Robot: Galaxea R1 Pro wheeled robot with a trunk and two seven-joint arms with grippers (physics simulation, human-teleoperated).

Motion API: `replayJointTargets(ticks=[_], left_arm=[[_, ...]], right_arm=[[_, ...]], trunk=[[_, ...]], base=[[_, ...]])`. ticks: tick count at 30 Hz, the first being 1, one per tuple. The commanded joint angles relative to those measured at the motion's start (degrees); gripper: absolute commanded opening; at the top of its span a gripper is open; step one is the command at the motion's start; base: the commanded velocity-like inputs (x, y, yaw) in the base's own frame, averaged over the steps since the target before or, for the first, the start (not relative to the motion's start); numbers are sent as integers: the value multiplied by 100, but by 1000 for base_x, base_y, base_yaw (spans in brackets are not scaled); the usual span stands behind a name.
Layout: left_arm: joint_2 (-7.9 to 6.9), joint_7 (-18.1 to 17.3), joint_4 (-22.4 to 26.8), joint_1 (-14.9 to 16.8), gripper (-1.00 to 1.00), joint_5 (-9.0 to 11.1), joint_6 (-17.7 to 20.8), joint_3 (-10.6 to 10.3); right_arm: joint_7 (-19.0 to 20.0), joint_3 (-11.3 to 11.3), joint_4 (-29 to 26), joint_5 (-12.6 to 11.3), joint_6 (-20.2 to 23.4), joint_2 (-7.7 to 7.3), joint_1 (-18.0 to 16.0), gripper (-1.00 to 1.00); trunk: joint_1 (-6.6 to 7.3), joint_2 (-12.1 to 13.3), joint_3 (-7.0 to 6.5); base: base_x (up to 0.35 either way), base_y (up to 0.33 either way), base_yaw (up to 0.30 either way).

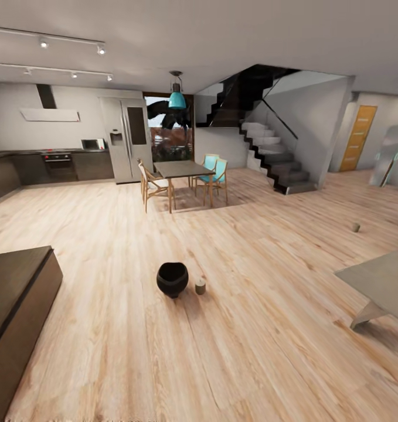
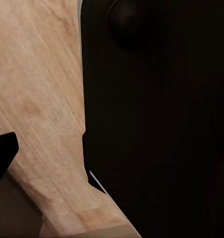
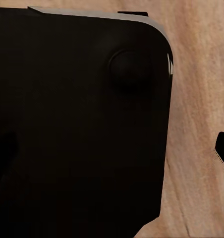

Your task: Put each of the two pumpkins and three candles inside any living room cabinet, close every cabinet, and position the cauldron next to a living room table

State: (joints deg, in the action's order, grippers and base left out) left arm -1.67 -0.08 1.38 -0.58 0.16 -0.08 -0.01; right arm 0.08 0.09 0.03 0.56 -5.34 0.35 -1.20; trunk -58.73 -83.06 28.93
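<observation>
While the round black cauldron (image 1: 172, 279) sits on the pale wooden floor (image 1: 251, 351) just beside a short pale candle (image 1: 200, 286), we judge it rigid and heavy, best gripped at its rim, though we cannot tell our fingers' state.

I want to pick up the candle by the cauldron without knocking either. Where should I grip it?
Grip the candle around its round sides, probably from above. It stands upright on the floor, and the cauldron sits close on its left, so place the fingers front and back.
</observation>
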Motion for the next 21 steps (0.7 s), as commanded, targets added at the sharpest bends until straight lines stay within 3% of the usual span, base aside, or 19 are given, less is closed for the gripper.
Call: replayJointTargets(ticks=[1,21], left_arm=[[0,-1,11,-4,100,2,-1,0],[0,-1,11,-4,100,2,-1,1]], right_arm=[[1,0,6,6,-20,0,-3,100],[1,0,6,-7,-23,0,-3,100]], trunk=[[0,-2,4],[0,-2,4]], base=[[0,0,275],[0,0,275]])
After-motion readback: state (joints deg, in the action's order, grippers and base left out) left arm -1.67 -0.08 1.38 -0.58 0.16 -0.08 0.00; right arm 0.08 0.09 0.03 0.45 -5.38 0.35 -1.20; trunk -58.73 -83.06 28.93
